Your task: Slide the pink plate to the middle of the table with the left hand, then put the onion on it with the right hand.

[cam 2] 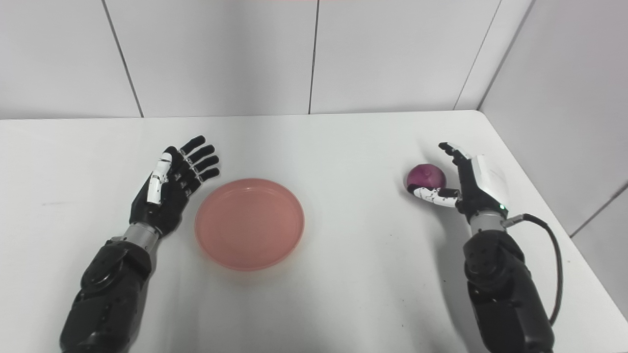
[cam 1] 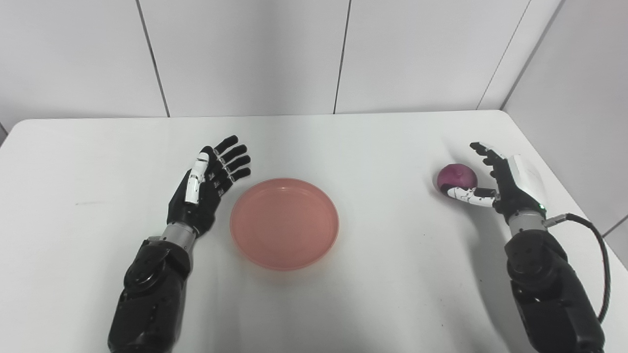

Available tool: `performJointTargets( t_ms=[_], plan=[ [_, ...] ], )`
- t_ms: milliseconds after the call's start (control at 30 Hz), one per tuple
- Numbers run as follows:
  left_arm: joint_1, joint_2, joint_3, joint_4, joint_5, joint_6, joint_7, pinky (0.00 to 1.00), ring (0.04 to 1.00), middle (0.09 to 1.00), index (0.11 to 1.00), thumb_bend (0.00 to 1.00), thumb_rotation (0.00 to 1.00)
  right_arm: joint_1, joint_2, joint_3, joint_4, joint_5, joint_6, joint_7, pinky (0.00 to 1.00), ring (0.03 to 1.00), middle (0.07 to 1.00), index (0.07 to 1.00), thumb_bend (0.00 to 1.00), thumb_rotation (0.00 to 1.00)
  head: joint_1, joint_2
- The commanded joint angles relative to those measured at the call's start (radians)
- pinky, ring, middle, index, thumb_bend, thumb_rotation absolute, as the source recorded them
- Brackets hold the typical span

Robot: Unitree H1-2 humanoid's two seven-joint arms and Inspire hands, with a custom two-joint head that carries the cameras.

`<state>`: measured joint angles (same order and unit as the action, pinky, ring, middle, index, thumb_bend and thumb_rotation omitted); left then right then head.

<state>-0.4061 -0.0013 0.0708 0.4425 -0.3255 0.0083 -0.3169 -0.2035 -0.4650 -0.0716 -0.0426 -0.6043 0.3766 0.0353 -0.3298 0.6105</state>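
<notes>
The pink plate (cam 1: 284, 223) lies empty on the white table (cam 1: 373, 147), near its middle. My left hand (cam 1: 208, 184) is open just left of the plate, palm toward it, apart from the rim. The purple onion (cam 1: 456, 177) sits on the table at the right. My right hand (cam 1: 495, 179) is open right beside the onion, with the thumb in front of it and the fingers reaching behind it; the fingers are not closed on it. The same scene shows in the right eye view: plate (cam 2: 249, 223), onion (cam 2: 426, 177), left hand (cam 2: 171, 181), right hand (cam 2: 466, 179).
The table's right edge (cam 1: 564, 176) runs close behind my right hand, next to a grey wall. A black cable (cam 1: 601, 260) loops off my right wrist. White wall panels stand behind the table's far edge.
</notes>
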Motion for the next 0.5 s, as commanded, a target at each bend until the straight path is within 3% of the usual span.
performJointTargets(
  t_ms=[0, 467],
  plan=[
    [0.008, 0.016, 0.0, 0.026, 0.005, 0.0, -0.005, 0.79, 0.812, 0.813, 0.797, 0.39, 0.98, -0.045, -0.019, 0.0, -0.007, 0.001, -0.006, -0.012, 0.75, 0.831, 0.862, 0.861, 1.0, 0.33, -0.004, -0.002],
    [0.009, 0.015, 0.009, 0.032, 0.003, -0.001, -0.007, 0.78, 0.805, 0.808, 0.793, 0.39, 0.97, -0.084, -0.012, 0.041, 0.058, 0.002, 0.007, -0.015, 0.73, 0.829, 0.866, 0.863, 1.0, 0.37, -0.013, 0.001]
  ],
)
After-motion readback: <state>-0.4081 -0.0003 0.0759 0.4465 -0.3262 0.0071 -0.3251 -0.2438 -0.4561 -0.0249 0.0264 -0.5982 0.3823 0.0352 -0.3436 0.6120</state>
